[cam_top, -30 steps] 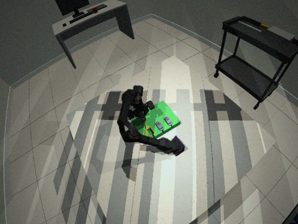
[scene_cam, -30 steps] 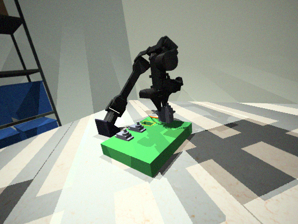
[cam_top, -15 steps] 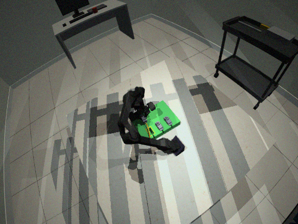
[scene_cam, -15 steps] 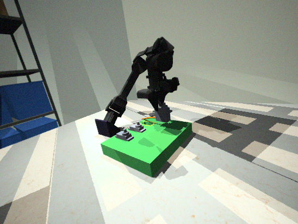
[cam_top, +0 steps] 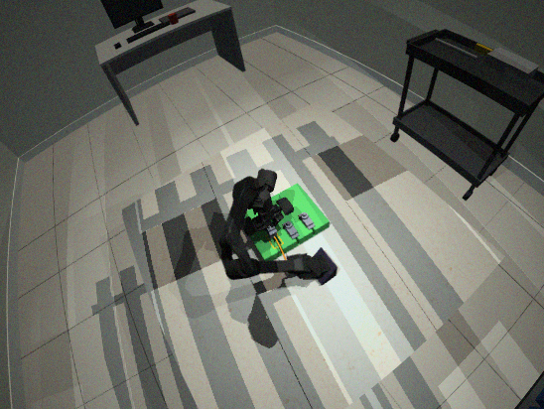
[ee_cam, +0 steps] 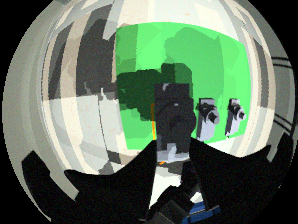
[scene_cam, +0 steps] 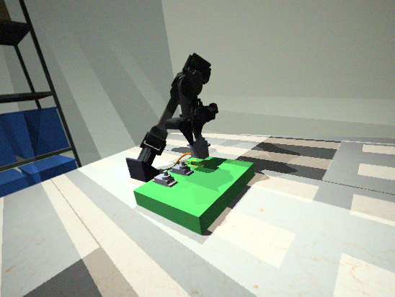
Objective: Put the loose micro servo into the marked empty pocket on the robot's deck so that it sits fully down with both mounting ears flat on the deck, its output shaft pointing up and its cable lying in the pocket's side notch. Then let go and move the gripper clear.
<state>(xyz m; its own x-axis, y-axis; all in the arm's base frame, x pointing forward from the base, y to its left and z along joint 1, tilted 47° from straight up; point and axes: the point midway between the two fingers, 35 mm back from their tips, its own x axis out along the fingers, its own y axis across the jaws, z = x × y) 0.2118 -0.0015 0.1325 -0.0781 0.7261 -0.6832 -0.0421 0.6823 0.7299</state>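
The green deck (cam_top: pixel 301 198) (scene_cam: pixel 202 202) (ee_cam: pixel 206 50) lies on the floor. Two grey servos (cam_top: pixel 291 229) (cam_top: pixel 307 220) (scene_cam: pixel 165 179) (scene_cam: pixel 182 169) (ee_cam: pixel 208 117) (ee_cam: pixel 234 115) sit seated in it in a row. My gripper (cam_top: pixel 271 230) (scene_cam: pixel 200 151) (ee_cam: pixel 172 143) is shut on the loose micro servo (scene_cam: pixel 201 147) (ee_cam: pixel 173 112) and holds it upright just above the deck's corner, in line with that row. Its orange cable (cam_top: pixel 278 246) (scene_cam: pixel 181 158) hangs off towards the arm base. The yellow-marked pocket (scene_cam: pixel 196 163) lies just under the servo, mostly in shadow. I cannot tell whether the servo touches the deck.
The arm base (cam_top: pixel 323 268) (scene_cam: pixel 138 169) stands right beside the deck. A desk with a monitor (cam_top: pixel 164 35) is far back, a black cart (cam_top: pixel 472 89) at the right. A shelf with blue bins (scene_cam: pixel 29 144) stands at the left in the exterior view.
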